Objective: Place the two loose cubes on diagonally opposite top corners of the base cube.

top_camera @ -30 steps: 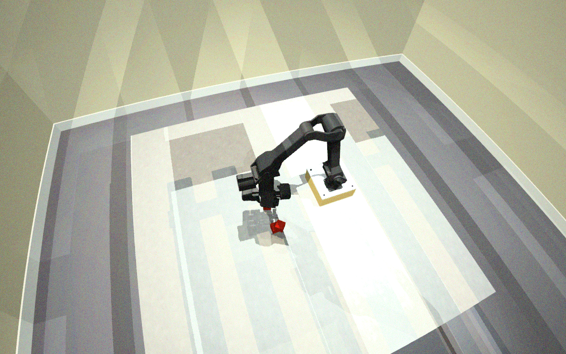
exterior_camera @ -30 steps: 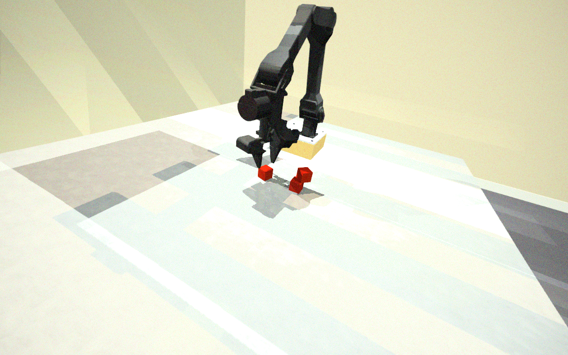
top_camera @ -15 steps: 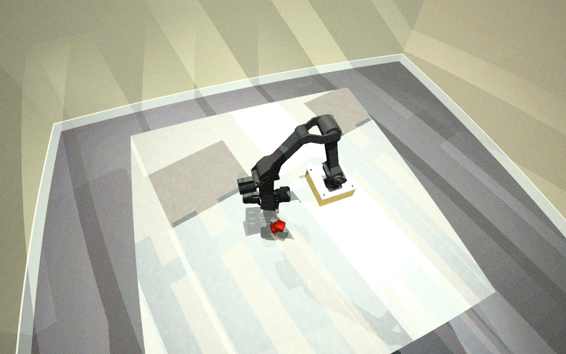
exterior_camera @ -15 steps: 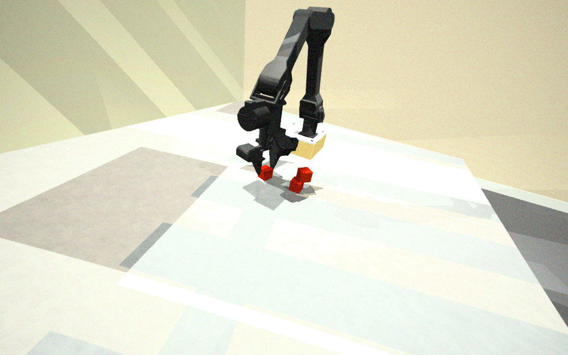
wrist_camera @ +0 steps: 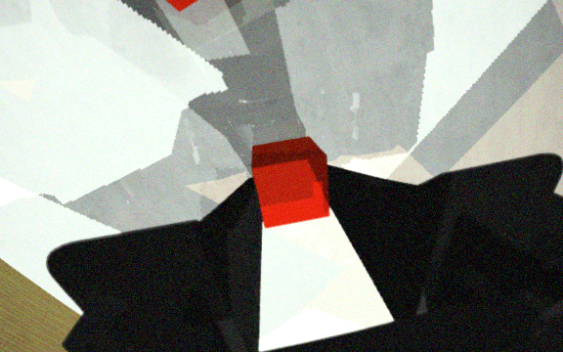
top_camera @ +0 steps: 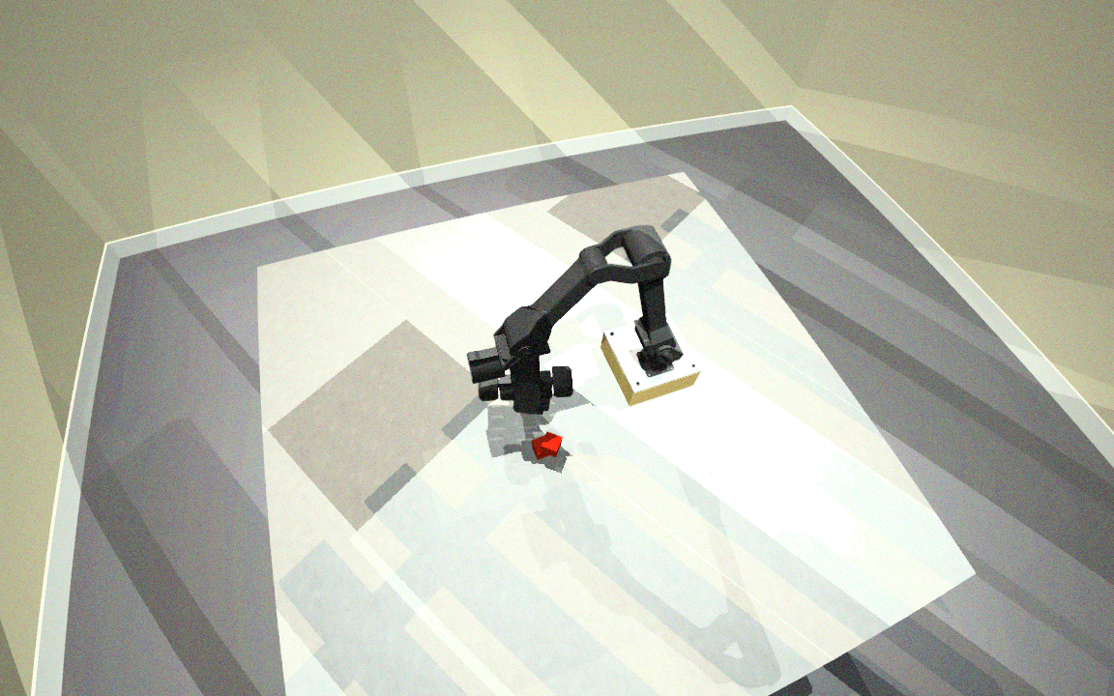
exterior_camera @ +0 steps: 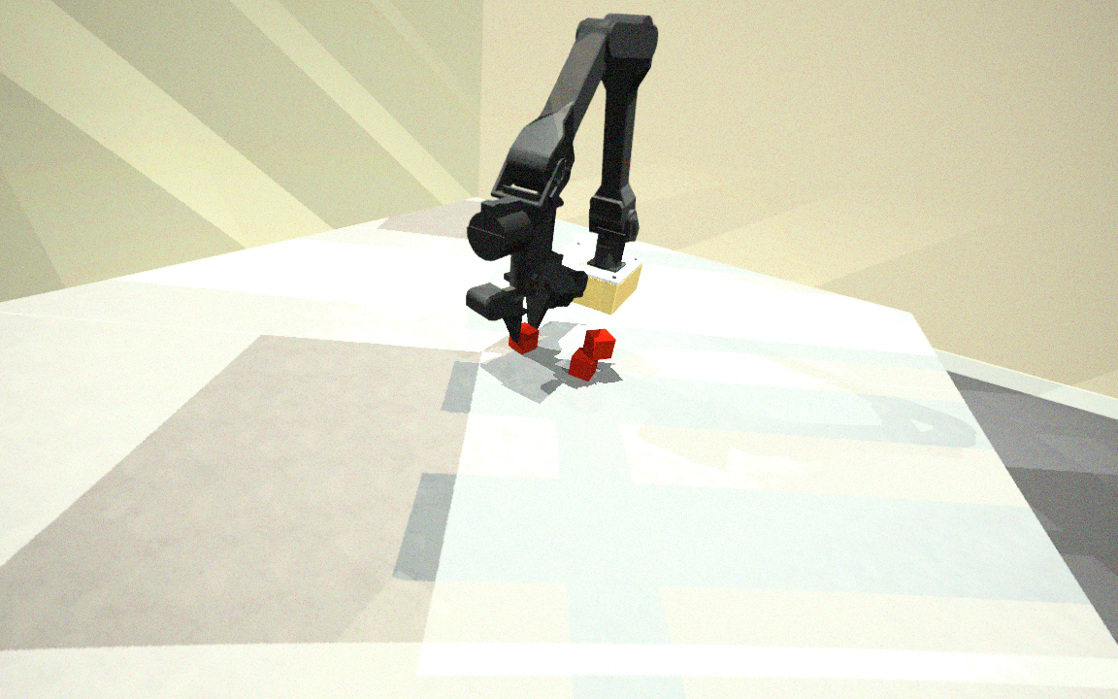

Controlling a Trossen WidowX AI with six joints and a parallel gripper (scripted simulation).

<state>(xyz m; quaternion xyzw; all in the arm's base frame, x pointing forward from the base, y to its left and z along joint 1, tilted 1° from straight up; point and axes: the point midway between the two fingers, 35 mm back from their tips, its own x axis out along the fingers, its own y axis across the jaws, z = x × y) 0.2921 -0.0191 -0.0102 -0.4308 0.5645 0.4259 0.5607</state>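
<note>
My gripper (exterior_camera: 525, 333) (wrist_camera: 288, 179) points down with its fingers against two opposite sides of a loose red cube (exterior_camera: 527, 341) (wrist_camera: 288, 207), shut on it at table height. The top view hides this cube behind the gripper. The red base cube (exterior_camera: 581, 366) stands on the table to the right of the gripper in the exterior view. The other loose red cube (exterior_camera: 601, 345) (top_camera: 551, 444) sits on top of it, offset over one corner and looking level. At the top edge of the wrist view only a red corner (wrist_camera: 180, 4) of this stack shows.
The arm stands on a wooden block with a white top (top_camera: 664, 389) (exterior_camera: 610, 294), behind the cubes in the exterior view; its wooden side also shows at the lower left of the wrist view. Patchy shadows fall across the pale table (top_camera: 423, 259).
</note>
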